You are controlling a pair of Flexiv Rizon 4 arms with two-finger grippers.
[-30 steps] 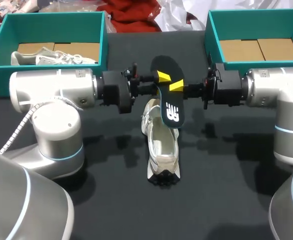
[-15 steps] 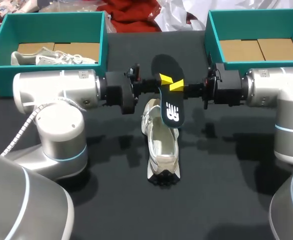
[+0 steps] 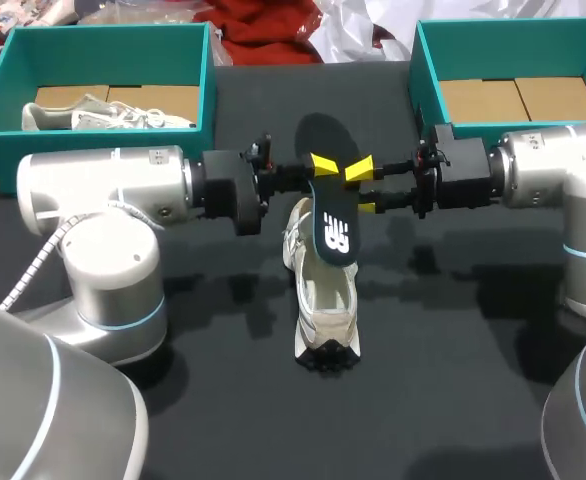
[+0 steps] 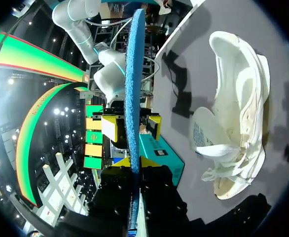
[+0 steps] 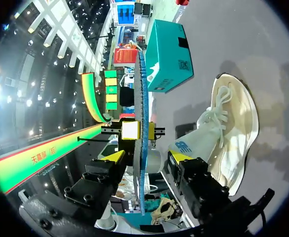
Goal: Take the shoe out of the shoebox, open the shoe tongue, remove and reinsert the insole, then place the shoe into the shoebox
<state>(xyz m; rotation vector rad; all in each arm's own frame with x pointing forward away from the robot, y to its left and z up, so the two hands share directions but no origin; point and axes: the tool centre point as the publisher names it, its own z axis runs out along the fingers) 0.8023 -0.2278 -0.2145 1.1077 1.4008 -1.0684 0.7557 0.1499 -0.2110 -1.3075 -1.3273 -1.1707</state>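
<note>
A black insole (image 3: 330,200) hangs upright over the middle of the table, pinched near its upper part by my left gripper (image 3: 323,165), which is shut on it. My right gripper (image 3: 365,188) faces it from the other side, open, its yellow tips apart and off the insole. In the left wrist view the insole (image 4: 133,89) runs edge-on out of my left gripper (image 4: 134,163). In the right wrist view the insole edge (image 5: 140,113) stands free between the spread fingers of my right gripper (image 5: 143,158). The white shoe (image 3: 323,290) lies on the table below, tongue open; it shows as shoe (image 4: 238,123) and shoe (image 5: 233,133).
A teal shoebox (image 3: 1,100) at the back left holds another white shoe (image 3: 103,115). A second teal shoebox (image 3: 425,70) stands at the back right with only cardboard inside. Both arms reach in level from either side, well above the table and over the shoe.
My right gripper has opened and let go of the insole. My left gripper closed on the insole and now holds it alone; the insole's lower end swung slightly left.
</note>
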